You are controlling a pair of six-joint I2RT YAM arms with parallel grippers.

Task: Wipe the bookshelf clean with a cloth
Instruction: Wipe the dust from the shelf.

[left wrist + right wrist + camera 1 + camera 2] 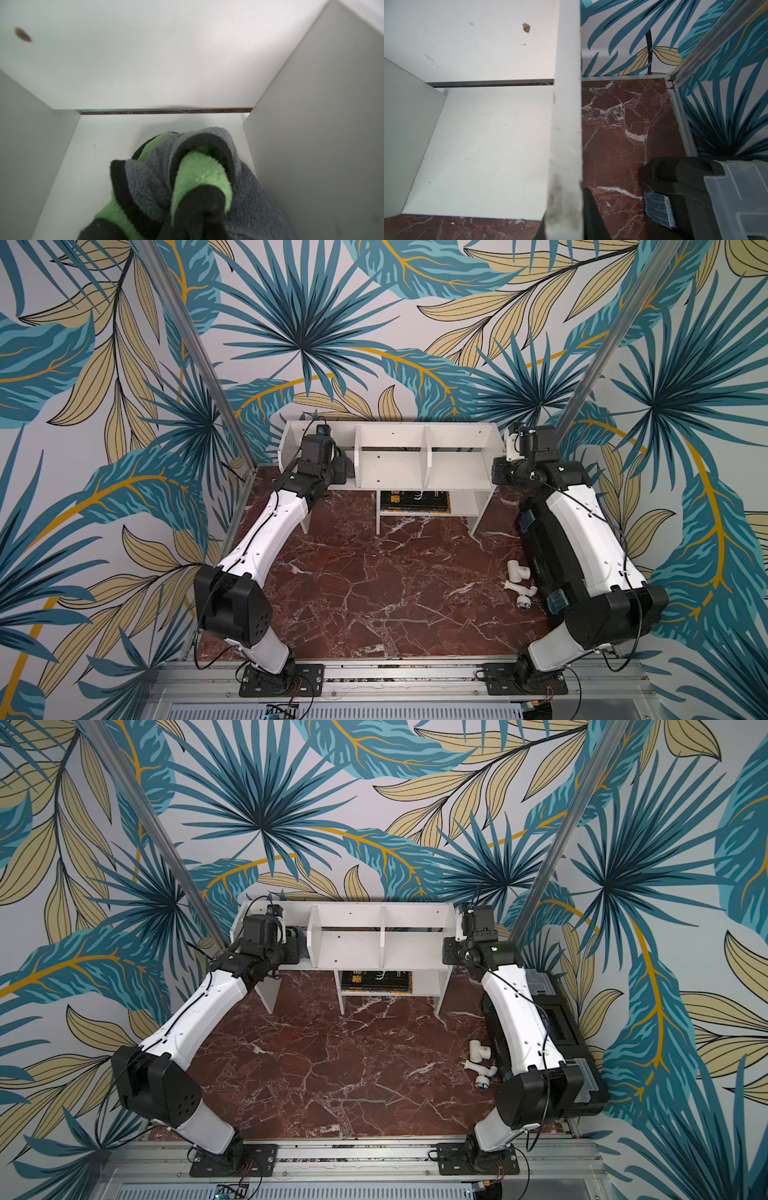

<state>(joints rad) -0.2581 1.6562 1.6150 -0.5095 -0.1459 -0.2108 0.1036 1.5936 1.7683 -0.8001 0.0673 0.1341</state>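
Observation:
The white bookshelf [390, 466] stands at the back of the table in both top views. My left gripper [199, 207] is down inside its left compartment, shut on the bunched cloth [145, 178]. The cloth is grey with black edging and lime-green folds, and it rests on the compartment's floor against the divider [311, 145]. A bit of the cloth's green [293, 934] peeks past my left wrist in a top view. My right gripper [564, 226] is shut on the bookshelf's right end panel [566, 104], one dark finger on each face.
A black toolbox [561, 1019] with grey lid panels lies under my right arm, close to the shelf's right end. White pipe fittings [517, 580] lie on the red marble table [374, 572]. A dark book [415, 502] fills the lower cubby. Patterned walls enclose the space.

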